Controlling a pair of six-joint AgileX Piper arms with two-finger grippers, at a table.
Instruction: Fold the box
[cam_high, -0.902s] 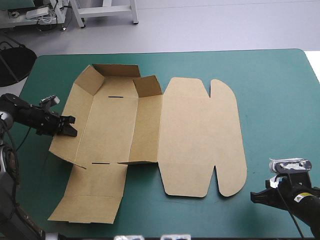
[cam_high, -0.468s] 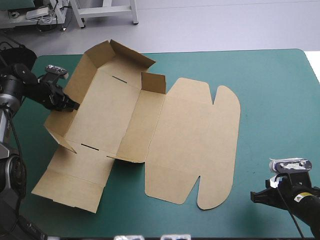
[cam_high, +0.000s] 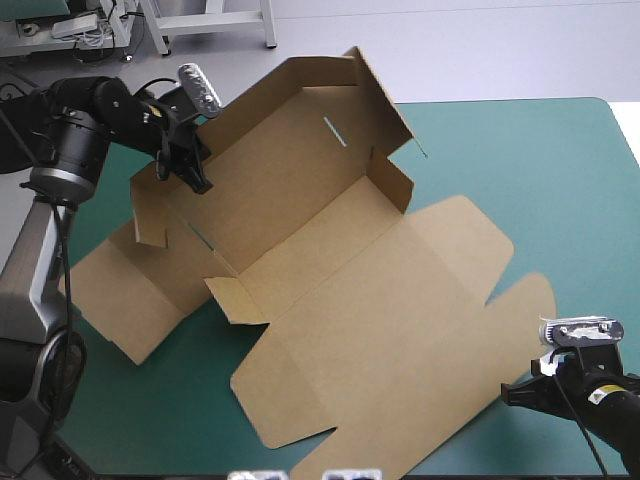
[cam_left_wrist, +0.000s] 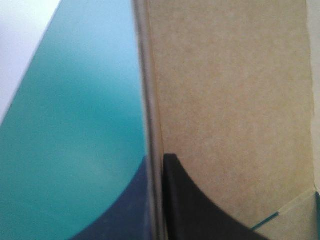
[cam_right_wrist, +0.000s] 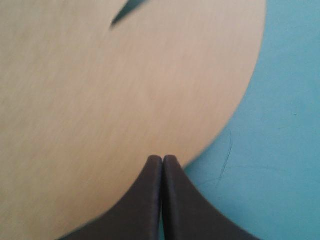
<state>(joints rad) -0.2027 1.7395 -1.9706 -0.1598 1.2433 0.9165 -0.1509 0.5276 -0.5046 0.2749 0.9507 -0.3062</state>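
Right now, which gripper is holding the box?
The left gripper: it pinches a raised wall of the box at the far left, board between its fingers. The right gripper is shut on nothing, at the box's rounded near-right edge.

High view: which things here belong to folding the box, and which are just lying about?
In the job: the box, walls partly raised; left gripper, shut on its side wall.
Not in play: right gripper, shut on nothing at the lid's rounded edge; teal-green cover.
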